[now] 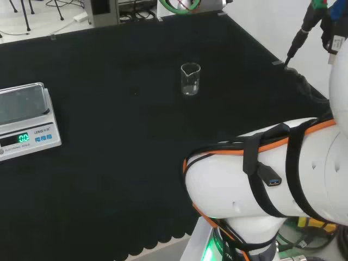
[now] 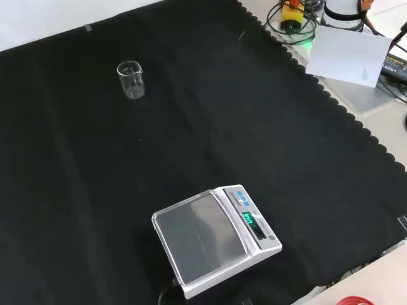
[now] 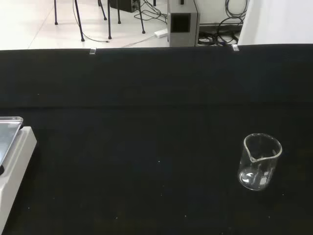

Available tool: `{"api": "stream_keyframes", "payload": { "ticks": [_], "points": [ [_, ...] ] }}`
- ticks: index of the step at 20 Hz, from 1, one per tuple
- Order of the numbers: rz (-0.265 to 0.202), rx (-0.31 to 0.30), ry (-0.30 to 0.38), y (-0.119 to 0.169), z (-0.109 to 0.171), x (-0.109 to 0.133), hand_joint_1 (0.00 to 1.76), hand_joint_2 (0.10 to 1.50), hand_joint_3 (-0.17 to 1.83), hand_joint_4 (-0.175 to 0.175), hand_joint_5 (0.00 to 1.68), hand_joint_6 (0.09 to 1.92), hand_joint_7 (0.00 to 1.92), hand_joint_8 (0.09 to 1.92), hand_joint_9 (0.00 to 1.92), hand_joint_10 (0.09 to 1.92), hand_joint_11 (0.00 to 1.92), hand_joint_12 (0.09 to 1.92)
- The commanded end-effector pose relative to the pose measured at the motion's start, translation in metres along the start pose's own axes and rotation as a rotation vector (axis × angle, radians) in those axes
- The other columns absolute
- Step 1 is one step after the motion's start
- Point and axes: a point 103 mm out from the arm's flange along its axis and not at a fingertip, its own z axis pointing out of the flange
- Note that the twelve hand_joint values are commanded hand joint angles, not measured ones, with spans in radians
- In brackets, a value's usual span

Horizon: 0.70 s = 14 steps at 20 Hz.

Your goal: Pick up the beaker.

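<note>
beaker [image 1: 190,79] upright on cloth [image 1: 119,109] | seemingly empty | scale [image 1: 24,120] well apart

1. The scale [image 1: 24,122] is showing a green lit display [image 1: 23,138] on its front panel; the digits are glowing as zeros in the head view.
2. In the front view the display is lying at a slant, and its figures are blurring into a green patch.
3. A line of small dark print [image 1: 42,131] is running along the panel beside the display, above blue keys [image 1: 43,138]; its letters are too small to make out.
4. Nothing else on the cloth is carrying any text that can be read.
</note>
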Motion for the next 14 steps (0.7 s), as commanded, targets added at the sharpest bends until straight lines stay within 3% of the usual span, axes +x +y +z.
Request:
{"api": "stream_keyframes", "payload": {
  "ticks": [1,3,7,10,12,14],
  "points": [
    [0.142,-0.076,-0.09,-0.059,-0.118,-0.064,0.5,0.7,0.05,0.046,0.11,0.09,0.13,0.74,0.2,0.84,0.04,1.47],
    [0.154,-0.077,-0.092,-0.058,-0.126,-0.074,0.49,0.71,0.05,0.062,0.13,0.09,0.14,0.7,0.16,0.83,0.01,1.47],
    [0.165,-0.074,-0.085,-0.04,-0.109,-0.089,0.49,0.71,0.05,0.067,0.14,0.09,0.14,0.69,0.15,0.83,0.0,1.47],
    [0.18,-0.057,-0.064,-0.018,-0.072,-0.112,0.49,0.71,0.05,0.067,0.13,0.09,0.12,0.68,0.15,0.83,0.0,1.47],
    [0.184,-0.018,-0.058,0.004,-0.029,-0.13,0.5,0.71,0.05,0.067,0.12,0.09,0.1,0.67,0.15,0.83,0.0,1.47],
    [0.19,0.017,-0.067,0.024,0.01,-0.133,0.5,0.71,0.05,0.068,0.12,0.09,0.08,0.66,0.15,0.83,0.0,1.47]
  ]
}}
